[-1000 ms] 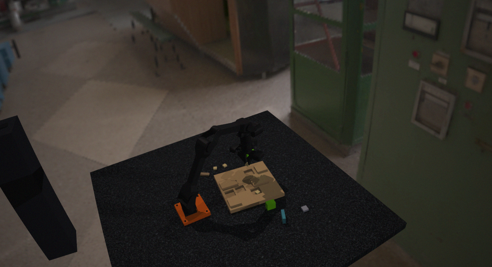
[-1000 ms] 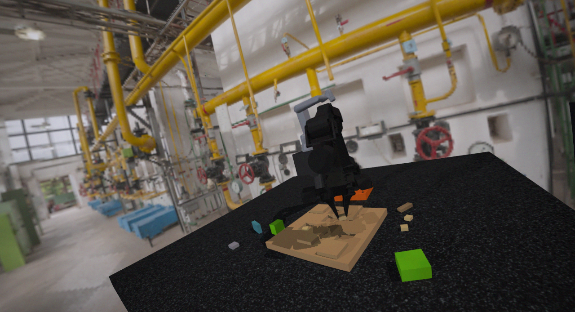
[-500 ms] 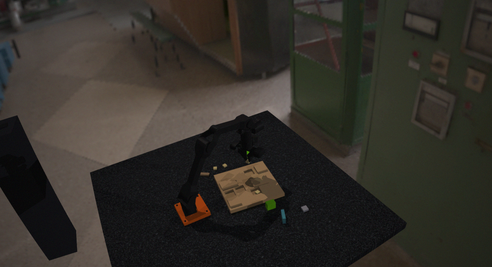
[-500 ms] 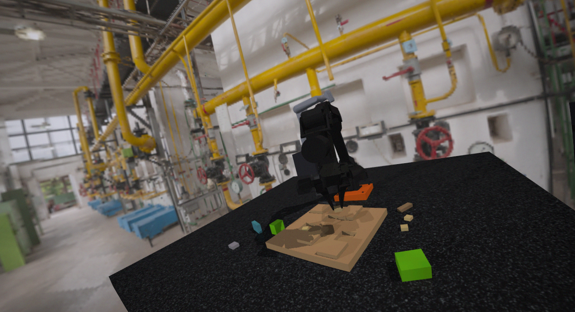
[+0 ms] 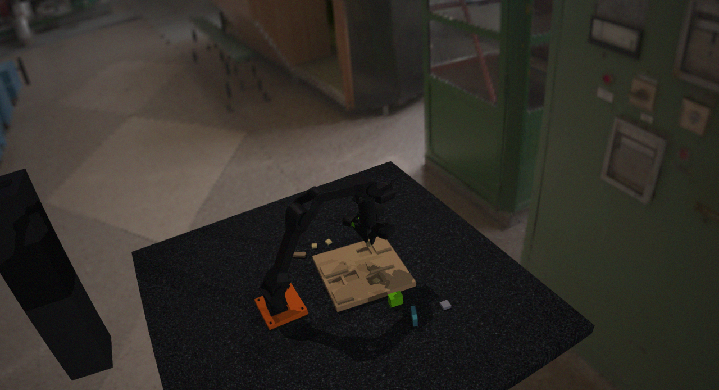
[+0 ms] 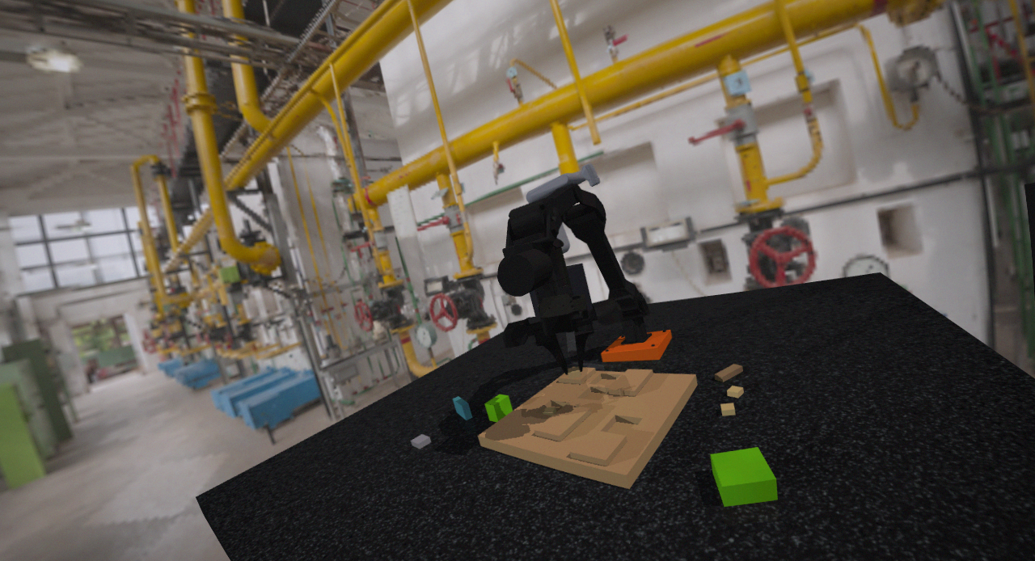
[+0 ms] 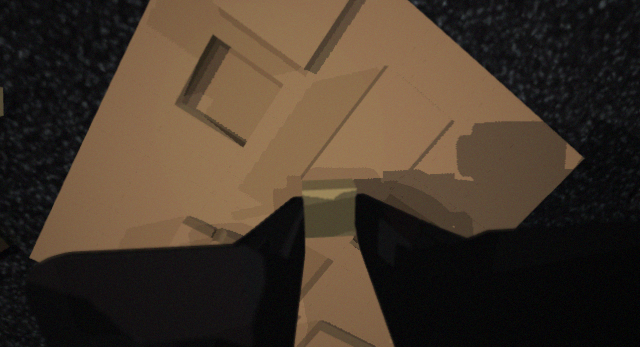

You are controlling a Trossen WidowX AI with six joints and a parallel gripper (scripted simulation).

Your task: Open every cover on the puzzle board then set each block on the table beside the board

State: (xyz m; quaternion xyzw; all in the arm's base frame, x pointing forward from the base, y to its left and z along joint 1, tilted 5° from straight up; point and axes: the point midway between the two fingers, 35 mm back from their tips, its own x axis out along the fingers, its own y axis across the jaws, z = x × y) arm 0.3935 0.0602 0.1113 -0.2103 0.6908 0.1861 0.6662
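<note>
The claw (image 7: 328,207) is clamped on a small tan block (image 7: 327,199), held above the wooden puzzle board (image 5: 351,292) near its far edge, at about 12 o'clock in the top view. One square well (image 7: 235,94) on the board lies uncovered in the wrist view. On the black bench (image 5: 201,312), a small green cube (image 5: 395,299) touches the board's near corner, with a teal block (image 5: 414,316) and a grey block (image 5: 445,304) at roughly 5 o'clock. Three tan pieces (image 5: 314,245), possibly blocks, lie at 10 o'clock.
</note>
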